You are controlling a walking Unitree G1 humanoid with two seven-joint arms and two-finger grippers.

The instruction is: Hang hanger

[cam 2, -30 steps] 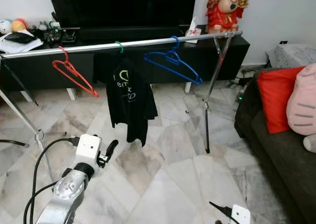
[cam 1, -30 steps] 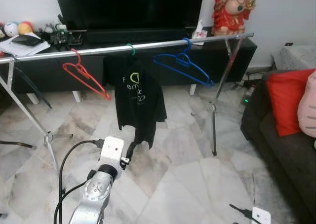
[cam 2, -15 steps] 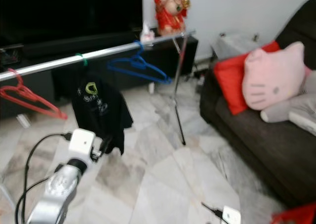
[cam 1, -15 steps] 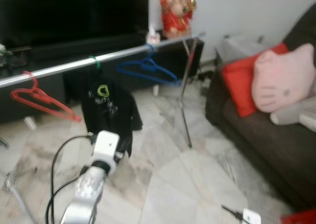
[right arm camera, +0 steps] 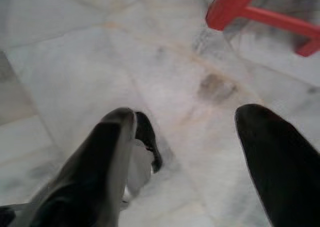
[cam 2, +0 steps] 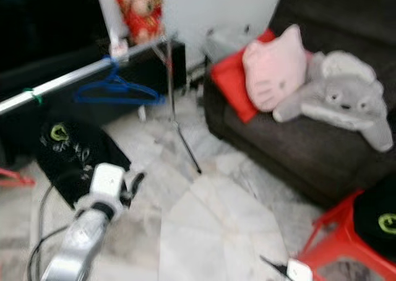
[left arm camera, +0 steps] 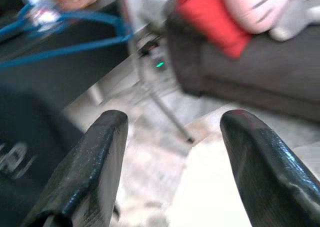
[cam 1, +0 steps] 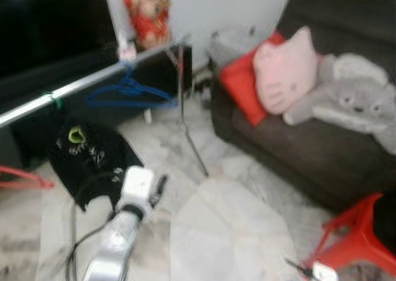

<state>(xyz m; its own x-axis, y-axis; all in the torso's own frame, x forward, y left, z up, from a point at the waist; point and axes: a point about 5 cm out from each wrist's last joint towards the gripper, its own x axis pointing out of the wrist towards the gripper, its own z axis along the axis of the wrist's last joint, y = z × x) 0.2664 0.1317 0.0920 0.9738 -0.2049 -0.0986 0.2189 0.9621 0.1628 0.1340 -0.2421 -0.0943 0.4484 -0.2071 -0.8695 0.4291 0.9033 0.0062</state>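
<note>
A silver clothes rail (cam 1: 80, 83) crosses the left of the head views. On it hang a blue hanger (cam 1: 127, 94) and a black shirt with a green logo (cam 1: 86, 157). A red hanger (cam 1: 21, 176) peeks in at the far left edge. My left gripper (cam 1: 159, 187) is held out low in front of the shirt. In the left wrist view it (left arm camera: 170, 152) stands open and empty, facing the rack's leg. My right gripper (right arm camera: 200, 152) is open and empty over the marble floor.
A dark sofa (cam 1: 297, 151) at the right holds a red cushion (cam 1: 241, 89), a pink cat cushion (cam 1: 284, 67) and a grey plush (cam 1: 352, 101). A red stool (cam 2: 337, 241) at the lower right carries a black garment (cam 2: 380, 222). A red statue (cam 1: 143, 12) stands behind the rail.
The camera has swung to the right: the rack slid toward the left edge, and the sofa with its plush and the red stool came into view. My left arm has moved, and my right has shifted slightly.
</note>
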